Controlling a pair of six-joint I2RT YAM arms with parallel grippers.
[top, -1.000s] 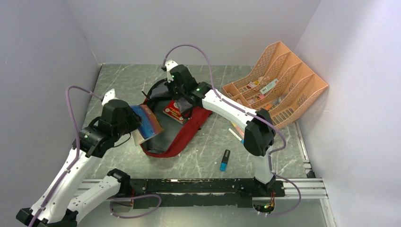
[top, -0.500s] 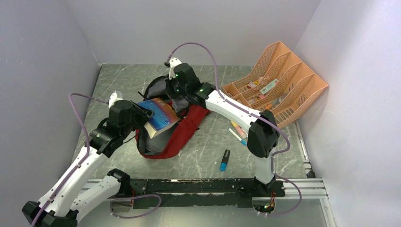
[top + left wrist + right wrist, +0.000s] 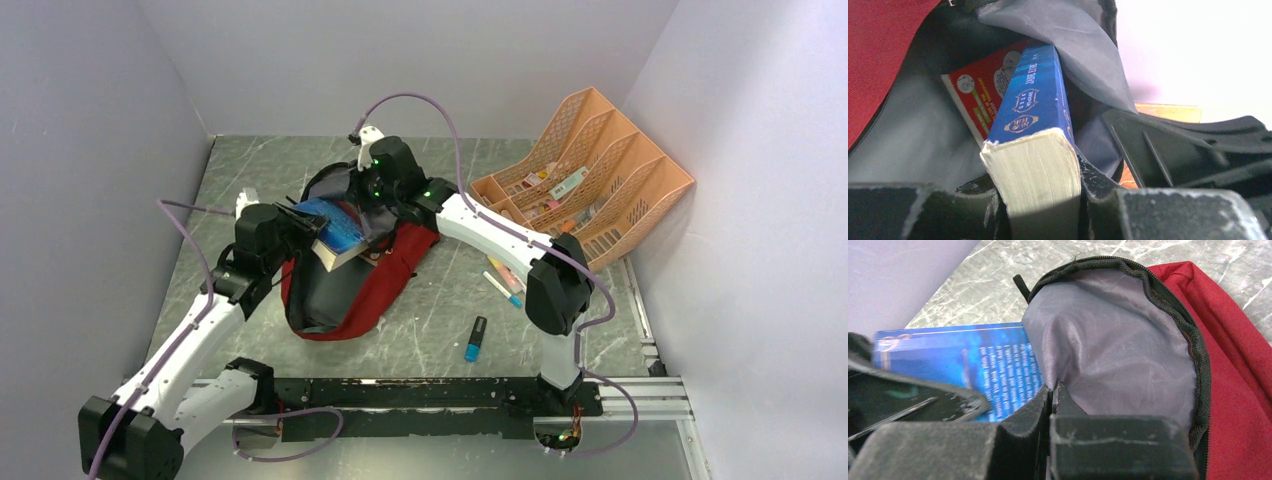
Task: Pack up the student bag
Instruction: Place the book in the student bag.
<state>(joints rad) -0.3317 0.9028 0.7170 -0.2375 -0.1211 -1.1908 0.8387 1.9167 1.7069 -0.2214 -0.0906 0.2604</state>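
1. Setting: grey marble-look table (image 3: 440, 330), pale lilac walls (image 3: 400, 50) on three sides. Arm bases at near edge.
2. Large dark-red soft fabric student bag (image 3: 385, 285), black zip and straps, lies flat at table centre, slightly L of middle. Mouth faces the far-left and is open.
3. R gripper (image 3: 375, 205) sits at the bag's far rim. Wrist view: fingers closed tight (image 3: 1052, 405) with a fold of grey lining (image 3: 1108, 350) pinched between them, so the flap is held up. Red shell (image 3: 1238, 370) lies to the right of the zip edge.
4. L gripper (image 3: 300, 225) is at the bag mouth from the left. Its jaws clamp a thick blue-covered paperback book (image 3: 335, 232) across the page block (image 3: 1040, 210), spine up.
5. The book's front end is inside the opening, under the lifted lining (image 3: 1068, 45). Its rear end, by the L fingers, is outside the rim.
6. A flat red printed booklet (image 3: 983, 90) is inside the bag, below and left of the book.
7. Writing: the spine (image 3: 1035, 95) has two gold emblems plus white lettering, not reliably legible at this angle. Back cover (image 3: 973, 360) has lines of white text, blurred. Booklet print too small to read.
8. Elsewhere: peach plastic mesh desk organiser (image 3: 590, 170) at far right w/ small items in its slots. Loose pens (image 3: 503, 278) and a black-and-blue highlighter (image 3: 475, 340) lie on the table right of the bag, apart from it.
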